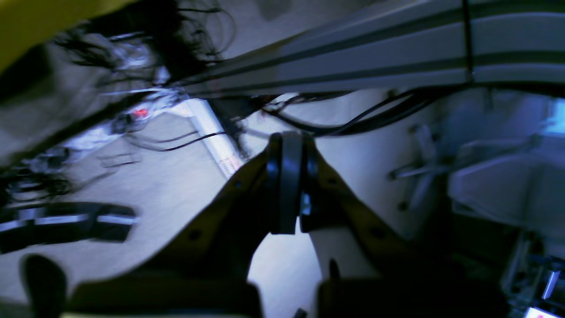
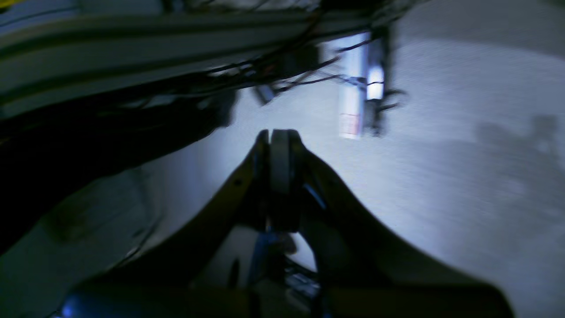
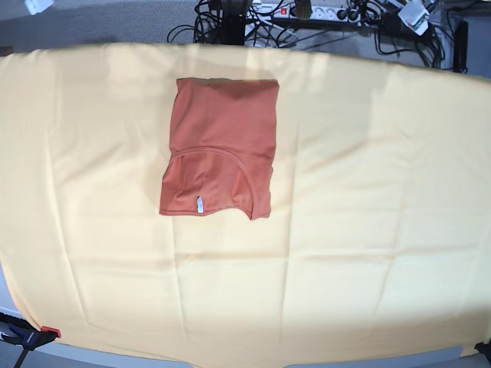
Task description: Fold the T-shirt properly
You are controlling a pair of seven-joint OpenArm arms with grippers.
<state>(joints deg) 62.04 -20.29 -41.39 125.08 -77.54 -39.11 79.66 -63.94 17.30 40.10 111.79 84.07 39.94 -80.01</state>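
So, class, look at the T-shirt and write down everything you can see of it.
The T-shirt is a plain rust-orange, smooth-looking cloth, folded into a fairly neat upright rectangle. Its curved neckline shows in the lower half, with a small whitish tag inside. The bottom edge is slightly wavy. It lies flat on the pale-yellow cloth, above and left of that view's centre. Neither gripper touches it.
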